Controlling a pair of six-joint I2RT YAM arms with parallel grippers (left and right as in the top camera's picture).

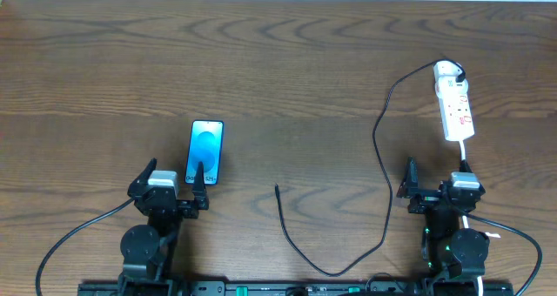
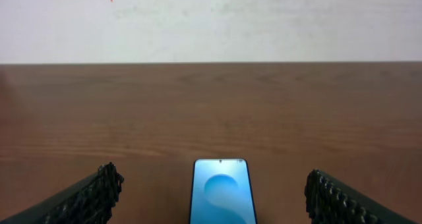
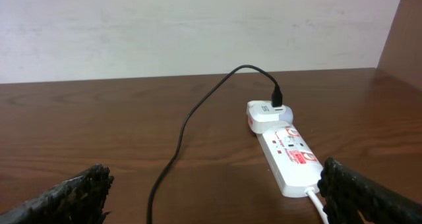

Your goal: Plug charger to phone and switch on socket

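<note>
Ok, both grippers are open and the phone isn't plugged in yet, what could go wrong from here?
The plug tip is thin and lies flat on the table, so a pinch may miss. The phone lies loose; pushing the plug in could slide it. The charger cable runs close by the right gripper and could snag, tugging the power strip.

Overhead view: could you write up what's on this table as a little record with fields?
left hand: open, empty
right hand: open, empty
power strip: white, far right side
phone: lying flat, blue screen lit, just ahead of left hand
cable: black, one end plugged in at the power strip's far end, other end lying loose, not in the phone
</note>
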